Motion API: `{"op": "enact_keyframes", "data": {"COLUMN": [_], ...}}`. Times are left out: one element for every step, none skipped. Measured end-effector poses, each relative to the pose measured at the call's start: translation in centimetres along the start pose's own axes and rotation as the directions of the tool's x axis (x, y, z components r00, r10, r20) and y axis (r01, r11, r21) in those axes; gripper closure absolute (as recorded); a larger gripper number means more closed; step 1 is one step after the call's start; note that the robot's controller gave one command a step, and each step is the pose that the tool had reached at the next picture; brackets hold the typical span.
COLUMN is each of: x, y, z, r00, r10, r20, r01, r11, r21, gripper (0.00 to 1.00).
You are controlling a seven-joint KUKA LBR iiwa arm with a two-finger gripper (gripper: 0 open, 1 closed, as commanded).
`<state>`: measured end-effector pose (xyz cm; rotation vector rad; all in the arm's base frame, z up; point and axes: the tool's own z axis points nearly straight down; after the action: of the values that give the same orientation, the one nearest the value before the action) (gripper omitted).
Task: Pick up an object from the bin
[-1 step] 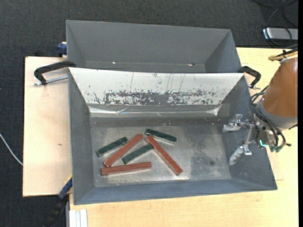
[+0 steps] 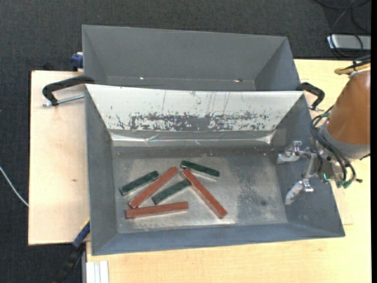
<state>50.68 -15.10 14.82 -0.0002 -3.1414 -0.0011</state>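
My gripper (image 2: 291,174) hangs at the right side of the bin, over the sloping right wall. Its two fingers stand apart, open, with nothing between them. The nearest loose thing is a long red-brown bar (image 2: 204,193) lying on a slant on the bin floor, well to the gripper's left. A short dark green bar (image 2: 200,169) lies just above that bar's upper end. Another dark green bar (image 2: 171,191) rests to its left.
Farther left on the floor lie two more red-brown bars (image 2: 154,187) (image 2: 156,210) and a dark green bar (image 2: 139,182), loosely crossed. The arm with its orange cover comes in from the right.
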Motion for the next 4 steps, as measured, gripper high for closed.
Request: {"op": "enact_keyframes", "data": {"x": [1.2,-3.2,-0.6,-0.9], "y": [5.8,7.4,15.4,15.7], "z": [5.5,3.5,7.3,7.5], "r00": [0.998,0.982,0.996,0.996], "r10": [0.056,0.189,-0.089,-0.089], "r20": [0.005,-0.001,-0.009,0.013], "r01": [-0.056,-0.189,0.089,0.089], "r11": [0.998,0.982,0.996,0.996], "r21": [0.000,-0.002,0.002,0.001], "gripper": [0.00,0.00,1.00,0.00]}}
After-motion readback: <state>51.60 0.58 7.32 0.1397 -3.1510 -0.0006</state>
